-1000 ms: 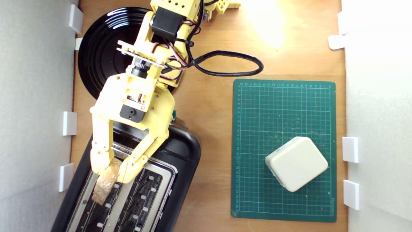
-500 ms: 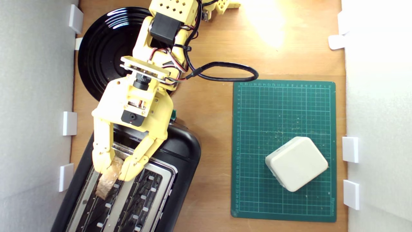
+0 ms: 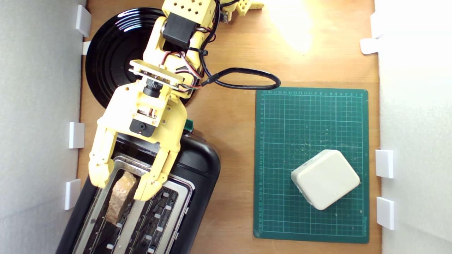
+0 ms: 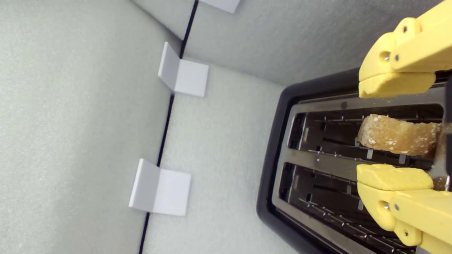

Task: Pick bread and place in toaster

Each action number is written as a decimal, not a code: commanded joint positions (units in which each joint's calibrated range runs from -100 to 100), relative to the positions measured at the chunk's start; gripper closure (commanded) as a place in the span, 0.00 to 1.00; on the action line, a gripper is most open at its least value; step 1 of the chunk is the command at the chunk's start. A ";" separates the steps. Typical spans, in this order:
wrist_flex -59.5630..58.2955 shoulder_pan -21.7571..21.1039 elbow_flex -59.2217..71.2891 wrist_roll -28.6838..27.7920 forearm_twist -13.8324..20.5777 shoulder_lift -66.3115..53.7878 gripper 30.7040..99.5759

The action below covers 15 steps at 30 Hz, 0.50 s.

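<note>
Nearest, at the exterior view's lower left, the bread (image 3: 121,197) stands in the toaster (image 3: 197,165)'s left slot. Above it the tool (image 3: 122,183) gapes wide, touching nothing; best lifted straight, clear of the crust.

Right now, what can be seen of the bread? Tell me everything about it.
The bread is an irregular torn slice, pale porous crumb with a golden-brown crust edge. It stands on edge in one slot of the toaster, the slot nearer the exterior view's left, with its top above the silver top plate. The gripper is open around it: the yellow fingers flank it on both sides, and the wrist view shows gaps, so nothing grips it.
</note>
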 commanded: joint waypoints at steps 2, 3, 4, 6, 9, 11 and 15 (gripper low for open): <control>-1.76 0.53 -1.90 0.17 -0.54 -1.72 0.32; -1.76 0.45 -1.99 0.17 -0.54 -2.14 0.32; -1.76 0.45 -1.99 0.17 -0.54 -2.55 0.32; -1.76 0.45 -2.08 -0.14 -0.63 -3.38 0.32; -0.14 0.45 -2.17 -0.20 -0.63 -5.05 0.32; 1.31 0.45 -2.26 -0.35 -0.72 -6.46 0.32; 1.48 0.45 -2.35 -2.81 -0.63 -11.04 0.32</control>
